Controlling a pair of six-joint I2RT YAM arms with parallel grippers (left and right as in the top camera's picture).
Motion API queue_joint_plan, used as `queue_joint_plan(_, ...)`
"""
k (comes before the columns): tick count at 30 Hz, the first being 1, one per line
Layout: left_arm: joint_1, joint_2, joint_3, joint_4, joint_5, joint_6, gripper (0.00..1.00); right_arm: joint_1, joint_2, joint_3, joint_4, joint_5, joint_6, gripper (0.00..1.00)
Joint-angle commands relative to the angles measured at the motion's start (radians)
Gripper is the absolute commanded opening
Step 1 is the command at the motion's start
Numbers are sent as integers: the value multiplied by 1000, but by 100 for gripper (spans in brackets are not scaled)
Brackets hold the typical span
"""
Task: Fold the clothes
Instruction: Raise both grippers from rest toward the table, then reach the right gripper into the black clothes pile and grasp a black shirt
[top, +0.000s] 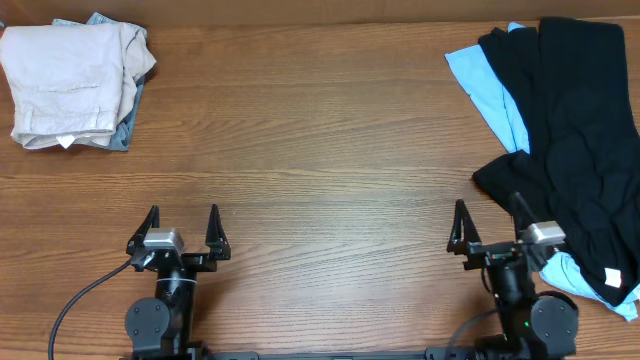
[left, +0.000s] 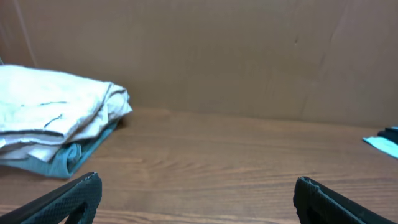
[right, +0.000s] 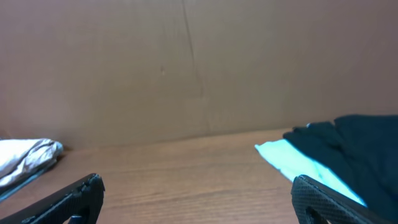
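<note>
fingers (top: 151, 222) spread and empty on both arms: nothing is grasped, and no fold is yet begun on the right-hand pile.
your left gripper (top: 183, 215) and right gripper (top: 488, 212) hover above the near edge of the wooden table (top: 320, 150), jaws wide apart. the black t-shirt (top: 585, 150) lies crumpled at the far right over a light-blue garment (top: 485, 85), its white label (top: 611, 277) beside the right arm. a beige garment (top: 65, 85) lies folded at the far left on a grey-blue one (top: 125, 138). the step in hand appears to be the reach: you likely need to draw the shirt to the middle and spread it flat before any fold. between the piles the table is brown woodgrain; a plain brown wall (left: 249, 56) closes the back.
</note>
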Motion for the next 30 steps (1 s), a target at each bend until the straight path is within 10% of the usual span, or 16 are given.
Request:
queue_joint_plan(1, 10, 15, 88, -38, -11, -2, 100, -5, 21, 129, -76, 70, -16, 100)
queue_joint_plan(17, 10, 838, 816, -443, 80, 56, 100, -5, 828, 928, -649, 95, -80, 100)
queue_joint_plan(30, 9, 1432, 942, -476, 90, 54, 100, -8, 1402, 1045, -734, 91, -79, 100)
